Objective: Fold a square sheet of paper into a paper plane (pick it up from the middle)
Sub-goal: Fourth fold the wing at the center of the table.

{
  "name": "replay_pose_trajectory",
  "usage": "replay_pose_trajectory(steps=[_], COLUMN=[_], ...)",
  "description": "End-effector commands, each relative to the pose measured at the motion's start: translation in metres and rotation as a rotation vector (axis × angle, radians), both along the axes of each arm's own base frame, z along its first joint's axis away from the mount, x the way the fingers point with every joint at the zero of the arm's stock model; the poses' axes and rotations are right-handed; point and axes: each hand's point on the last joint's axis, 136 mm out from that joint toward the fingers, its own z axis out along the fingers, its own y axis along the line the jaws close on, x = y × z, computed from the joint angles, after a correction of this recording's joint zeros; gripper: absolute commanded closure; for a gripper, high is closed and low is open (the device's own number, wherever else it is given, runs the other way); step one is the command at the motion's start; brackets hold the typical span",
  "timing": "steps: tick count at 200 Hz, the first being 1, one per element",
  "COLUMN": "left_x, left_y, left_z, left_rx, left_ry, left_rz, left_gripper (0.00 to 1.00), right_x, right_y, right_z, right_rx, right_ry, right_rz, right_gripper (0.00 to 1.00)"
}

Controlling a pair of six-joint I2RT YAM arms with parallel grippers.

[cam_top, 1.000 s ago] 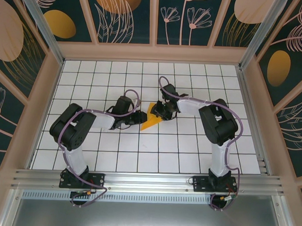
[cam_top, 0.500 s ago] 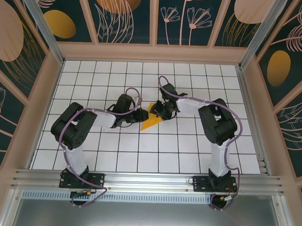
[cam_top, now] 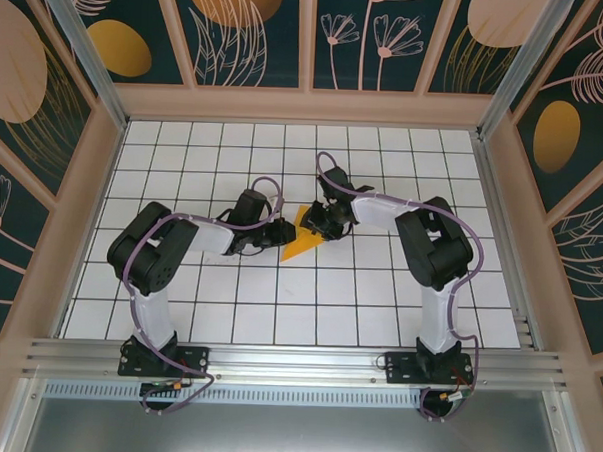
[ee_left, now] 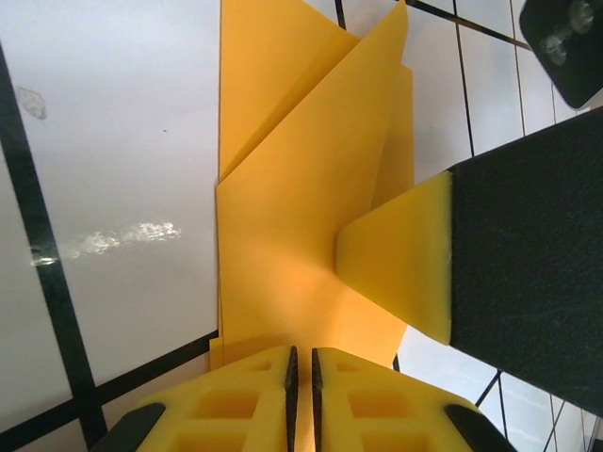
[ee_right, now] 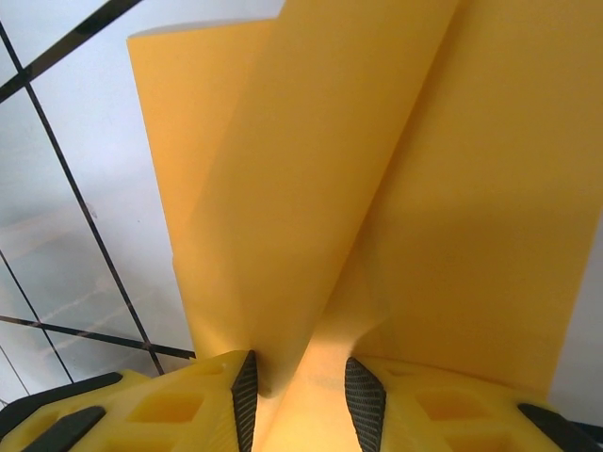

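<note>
Centrally, the left tool – jaws pinched to a slit on the left edge of the square sheet of paper, creased and pointed – faces the right tool, part-open astride its raised fold, mid-bench.

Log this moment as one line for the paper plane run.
stage: mid-fold | folded paper: pointed, creased | left jaws: shut at its edge | right jaws: open around raised flap
</note>
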Motion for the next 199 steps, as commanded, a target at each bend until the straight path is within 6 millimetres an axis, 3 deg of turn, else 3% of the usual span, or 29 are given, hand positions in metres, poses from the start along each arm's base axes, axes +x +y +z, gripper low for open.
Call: replay_pose_trajectory(steps=[1, 61, 84, 105, 130, 149, 159, 176, 199], left_x=[0.000, -0.002, -0.005, -0.009, -0.014, -0.017, -0.018, -0.019, -0.019], left_y=[0.003, 0.006, 0.008, 0.011, 0.014, 0.015, 0.016, 0.017, 0.018], left_z=[-0.011, -0.019, -0.025, -0.032, -0.040, -0.043, -0.044, -0.046, -0.047], left_rx=[0.037, 0.055, 0.067, 0.083, 0.104, 0.116, 0.120, 0.128, 0.135], left_ry=[0.022, 0.047, 0.065, 0.081, 0.102, 0.112, 0.114, 0.120, 0.123], left_rz=[0.004, 0.011, 0.012, 0.009, 0.003, -0.006, -0.008, -0.008, -0.009], left_gripper=[0.84, 0.87, 0.89, 0.91, 0.93, 0.94, 0.95, 0.96, 0.97], right_x=[-0.039, -0.038, -0.030, -0.004, 0.028, 0.038, 0.036, 0.027, 0.016], right_y=[-0.048, -0.047, -0.040, -0.025, -0.009, -0.003, 0.004, 0.014, 0.020], right_z=[-0.082, -0.082, -0.070, -0.031, 0.038, 0.082, 0.094, 0.093, 0.069], right_rx=[-0.255, -0.256, -0.217, -0.133, 0.004, 0.090, 0.143, 0.214, 0.246], right_ry=[0.167, 0.168, 0.133, 0.017, -0.181, -0.309, -0.348, -0.351, -0.291], right_rz=[-0.037, -0.032, -0.026, -0.015, 0.000, 0.021, 0.051, 0.110, 0.156], right_gripper=[0.64, 0.64, 0.64, 0.63, 0.61, 0.60, 0.60, 0.65, 0.81])
